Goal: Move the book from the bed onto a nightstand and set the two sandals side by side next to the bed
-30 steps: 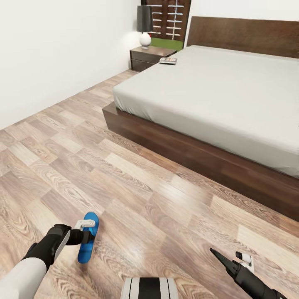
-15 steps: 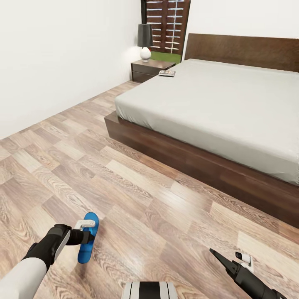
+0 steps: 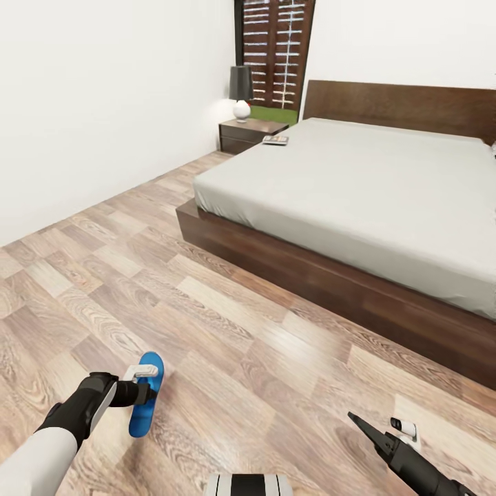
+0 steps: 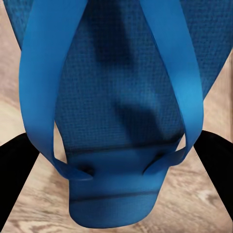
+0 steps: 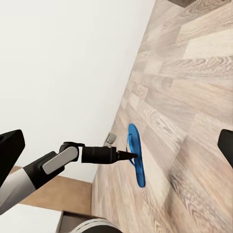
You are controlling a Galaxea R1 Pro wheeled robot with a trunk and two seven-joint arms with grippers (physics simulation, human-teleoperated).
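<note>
A blue sandal [image 3: 142,415] hangs just above the wood floor at the lower left, with my left gripper [image 3: 147,393] shut on its strap area. Up close, the sandal [image 4: 121,97] sits between two black fingers [image 4: 14,179]. Seen from the right wrist, the left gripper [image 5: 130,156] pinches the sandal [image 5: 138,170] edge-on. My right gripper [image 3: 361,422] is at the lower right, open and holding nothing. The bed [image 3: 358,186] with its grey cover stands ahead on the right. The book [image 3: 276,140] lies on the bed's far left corner, beside the nightstand [image 3: 249,132].
A lamp [image 3: 240,89] with a dark shade and white base stands on the nightstand. Behind it is a tall dark-framed window [image 3: 275,48]. A white wall [image 3: 103,103] runs along the left. Wood-plank floor [image 3: 207,296] lies between me and the bed frame.
The whole head view has shifted, so the bed and nightstand sit lower in the picture and more of the window shows. Both arms and the held sandal keep their places in the picture.
</note>
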